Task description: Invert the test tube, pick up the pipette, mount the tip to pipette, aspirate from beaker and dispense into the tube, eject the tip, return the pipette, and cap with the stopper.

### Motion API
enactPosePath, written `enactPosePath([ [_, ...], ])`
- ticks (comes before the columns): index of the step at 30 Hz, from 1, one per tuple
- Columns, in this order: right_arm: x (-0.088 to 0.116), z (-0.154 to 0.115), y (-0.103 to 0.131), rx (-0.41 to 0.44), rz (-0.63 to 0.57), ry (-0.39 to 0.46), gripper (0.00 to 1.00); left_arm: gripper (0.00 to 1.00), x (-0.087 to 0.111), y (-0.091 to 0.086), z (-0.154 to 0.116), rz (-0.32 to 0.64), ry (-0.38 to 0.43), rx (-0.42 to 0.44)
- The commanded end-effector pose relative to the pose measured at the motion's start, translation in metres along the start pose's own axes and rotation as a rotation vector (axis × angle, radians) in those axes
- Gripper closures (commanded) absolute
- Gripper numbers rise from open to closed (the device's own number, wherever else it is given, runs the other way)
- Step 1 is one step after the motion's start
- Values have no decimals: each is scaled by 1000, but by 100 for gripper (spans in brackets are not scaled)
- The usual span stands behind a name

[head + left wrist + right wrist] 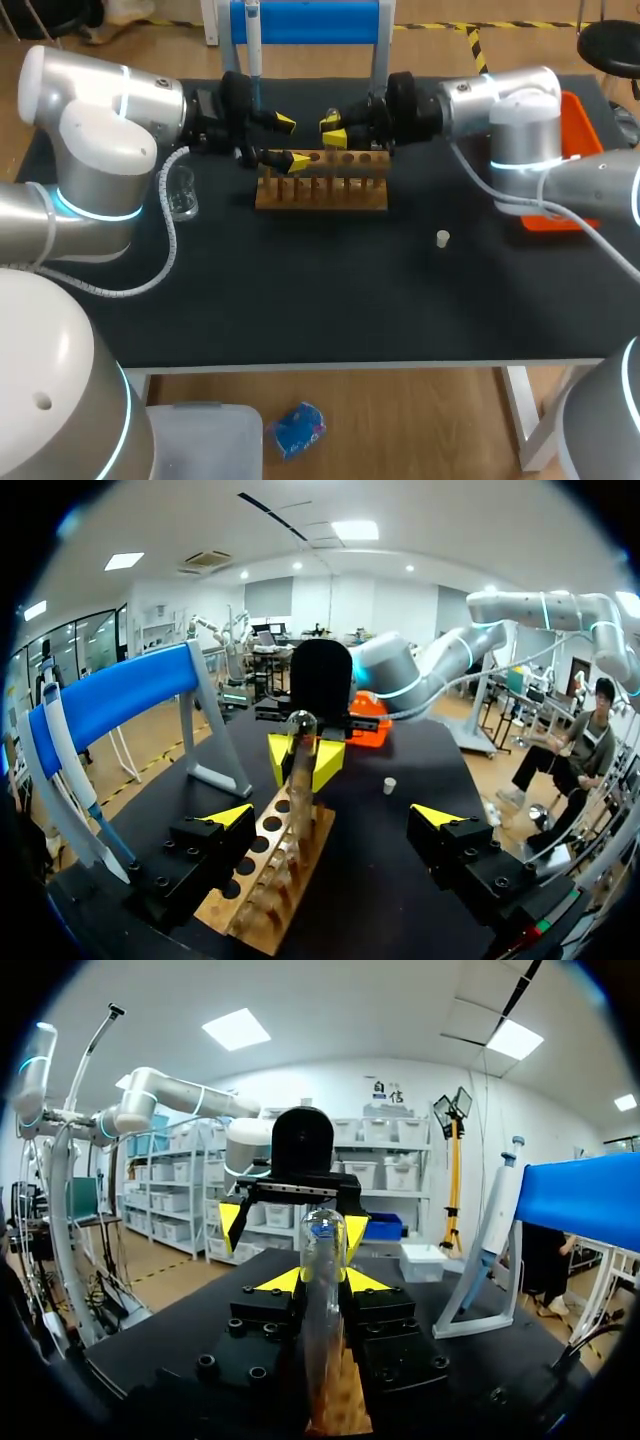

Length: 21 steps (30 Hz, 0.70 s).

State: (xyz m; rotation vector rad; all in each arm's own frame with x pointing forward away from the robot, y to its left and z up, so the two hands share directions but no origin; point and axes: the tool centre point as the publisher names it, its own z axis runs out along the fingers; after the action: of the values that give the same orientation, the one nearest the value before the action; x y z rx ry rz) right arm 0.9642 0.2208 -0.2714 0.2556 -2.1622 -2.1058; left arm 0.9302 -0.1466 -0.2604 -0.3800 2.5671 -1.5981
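Nearest the head camera, my left arm (100,150) and right arm (520,120) came in from their own sides over the black surface (330,300) and met above its far middle. Behind them stood the blue stand (305,22), and below their meeting point lay the wooden rack (320,190). An orange tray (573,125) sat at the right edge beside the right arm. A clear beaker (182,195) stood near the left arm, apart from the rack, and the pipette (252,50) hung at the stand's left side. The right claw (321,1282) was clamped on the test tube (322,1245), a finger pressing each side of the glass. That tube stood upright over the rack, its long axis vertical and crosswise to the fingers, a domed end uppermost. Whether its lower end was clear of the rack's hole I could not tell. Facing it from the opposite side, the left claw (333,818) had its fingers spread wide with nothing between them, the tube lying just ahead of its tips and in line with the gap. Judging by the dome on top, the inversion looked not yet done. It would turn on the right wrist rolling about a horizontal axis, or on a handover to the free left claw close by. Smallest, the white stopper (443,238) lay alone on the surface toward the right, well apart from both claws.
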Motion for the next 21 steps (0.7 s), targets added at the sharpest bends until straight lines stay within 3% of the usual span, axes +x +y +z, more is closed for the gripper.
enactPosePath([
  [1,3,-2,7,8,-3,-2,100,0,0,1,1,2,-1,4],
  [21,8,-3,43,11,-6,-13,100,0,0,1,1,2,-1,4],
])
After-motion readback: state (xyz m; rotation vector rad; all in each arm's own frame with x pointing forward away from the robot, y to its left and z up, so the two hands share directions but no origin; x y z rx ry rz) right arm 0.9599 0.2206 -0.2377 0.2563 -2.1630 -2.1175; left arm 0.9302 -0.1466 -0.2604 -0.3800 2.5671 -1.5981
